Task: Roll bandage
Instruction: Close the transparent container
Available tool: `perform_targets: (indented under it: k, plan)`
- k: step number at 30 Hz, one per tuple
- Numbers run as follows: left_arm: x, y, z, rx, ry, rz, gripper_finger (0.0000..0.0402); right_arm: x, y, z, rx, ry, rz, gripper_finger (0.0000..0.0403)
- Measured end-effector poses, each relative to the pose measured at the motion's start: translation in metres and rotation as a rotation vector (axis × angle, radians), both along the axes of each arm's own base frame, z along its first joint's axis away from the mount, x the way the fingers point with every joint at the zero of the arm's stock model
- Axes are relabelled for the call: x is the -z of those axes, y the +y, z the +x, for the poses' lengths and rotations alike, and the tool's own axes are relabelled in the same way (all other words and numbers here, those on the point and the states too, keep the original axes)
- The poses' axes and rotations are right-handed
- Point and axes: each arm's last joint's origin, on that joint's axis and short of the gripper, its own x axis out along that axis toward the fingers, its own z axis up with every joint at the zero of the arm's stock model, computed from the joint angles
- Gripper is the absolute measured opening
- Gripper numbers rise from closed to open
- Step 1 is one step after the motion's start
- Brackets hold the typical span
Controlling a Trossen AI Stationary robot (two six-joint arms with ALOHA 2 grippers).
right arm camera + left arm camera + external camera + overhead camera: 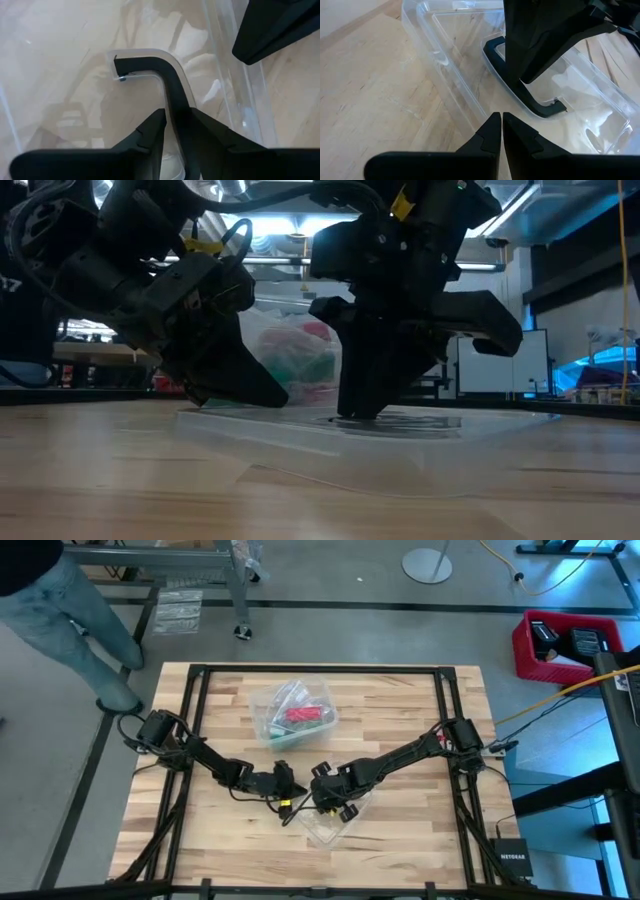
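Both arms reach inward from the side edges of the tabletop (400,700) and meet near its middle. The right arm extends diagonally from the right edge; its wrist is bent downward, and the right gripper (176,131) stands nearly vertical over the clear plastic box (330,823). Its fingers are closed onto the black handle (165,85) of the box, one finger on each side of the bar. The left arm extends from the left edge with its forearm low; the left gripper (501,131) is angled down toward the table, its tips just beside the box wall. Its fingers are pressed together and grip nothing. The bandage (303,716) lies inside the open clear plastic bin (290,710) near the centre of the tabletop, toward the rear edge, apart from both grippers.
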Motion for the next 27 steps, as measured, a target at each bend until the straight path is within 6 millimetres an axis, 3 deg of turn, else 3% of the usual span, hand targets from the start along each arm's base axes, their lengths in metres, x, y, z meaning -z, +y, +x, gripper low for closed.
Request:
perform_targets:
  k: [19,27]
  plan:
    - [0.0,-0.0001,0.0,0.007,0.0,0.008,0.0012,0.0002,-0.0003,-0.0003,-0.02,0.0,-0.023,0.0098]
    - [0.0,-0.0001,0.0,0.006,0.0,0.006,0.0012,0.0009,-0.0007,-0.0003,-0.013,0.001,-0.025,0.0149]
